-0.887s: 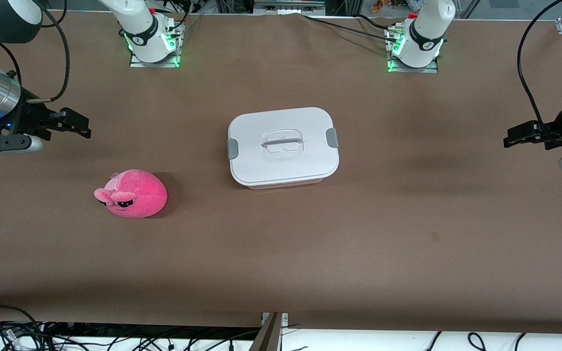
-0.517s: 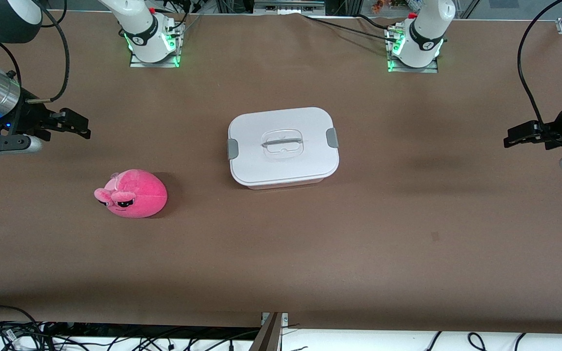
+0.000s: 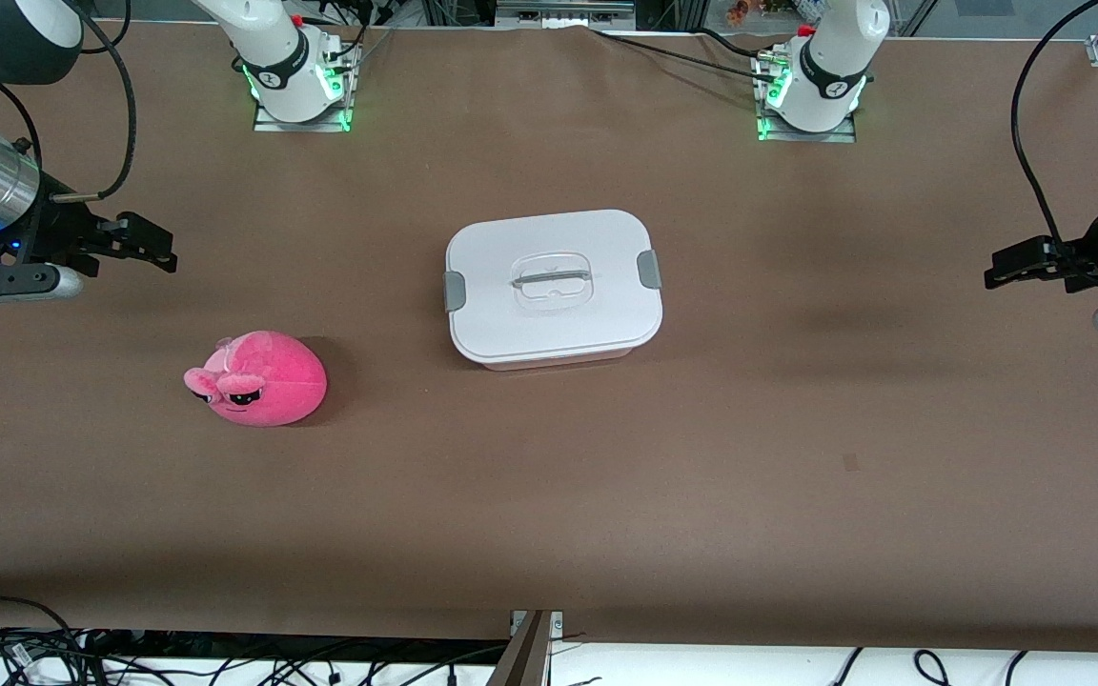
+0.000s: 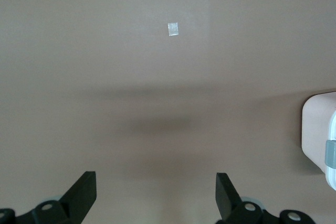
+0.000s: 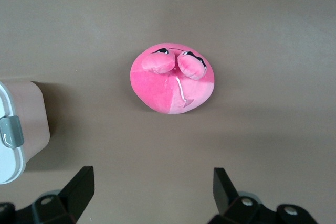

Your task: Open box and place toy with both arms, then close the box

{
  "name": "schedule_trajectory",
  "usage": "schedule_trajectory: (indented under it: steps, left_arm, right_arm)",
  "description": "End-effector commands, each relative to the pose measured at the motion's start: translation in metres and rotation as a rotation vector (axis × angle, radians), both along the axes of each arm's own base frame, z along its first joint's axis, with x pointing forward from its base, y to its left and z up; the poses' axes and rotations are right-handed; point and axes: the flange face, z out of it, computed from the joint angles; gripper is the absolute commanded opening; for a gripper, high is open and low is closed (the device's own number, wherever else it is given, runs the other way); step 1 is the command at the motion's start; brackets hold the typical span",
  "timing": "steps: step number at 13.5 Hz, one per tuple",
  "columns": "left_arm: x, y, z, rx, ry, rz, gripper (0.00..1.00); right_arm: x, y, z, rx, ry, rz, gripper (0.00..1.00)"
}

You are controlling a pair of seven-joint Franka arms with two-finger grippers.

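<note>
The box stands shut at the middle of the table, white lid on, grey clips at both ends, clear handle on top. Its edge shows in the left wrist view and the right wrist view. The pink plush toy lies on the table toward the right arm's end, nearer the front camera than the box; it also shows in the right wrist view. My right gripper is open and empty, up over the table's right-arm end. My left gripper is open and empty over the left-arm end.
The brown table carries only the box and the toy. A small pale tape mark lies on the table in the left wrist view. Cables hang along the table's near edge.
</note>
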Motion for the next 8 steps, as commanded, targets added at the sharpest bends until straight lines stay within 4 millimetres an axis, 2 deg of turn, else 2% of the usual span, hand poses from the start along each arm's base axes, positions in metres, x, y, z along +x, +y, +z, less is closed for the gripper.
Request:
schedule_trajectory:
  steps: [1,3,4,6,8]
  left_arm:
    - [0.004,-0.008,-0.004,0.014,0.018,-0.034,1.00]
    - [0.007,-0.012,-0.013,0.014,0.034,-0.037,1.00]
    - [0.007,-0.020,-0.013,0.011,0.038,-0.052,1.00]
    - [0.011,-0.059,-0.031,0.010,0.068,-0.115,1.00]
    - [0.008,-0.108,-0.033,0.013,0.071,-0.196,1.00]
  right_arm:
    - [-0.003,-0.001,0.003,-0.003,0.001,0.004,1.00]
    - [-0.003,0.000,0.004,-0.002,-0.004,0.007,1.00]
    - [-0.002,0.000,0.003,-0.002,-0.002,0.007,1.00]
    - [-0.003,0.000,0.004,-0.002,-0.002,0.007,1.00]
    - [-0.003,0.000,0.003,-0.001,0.001,0.007,1.00]
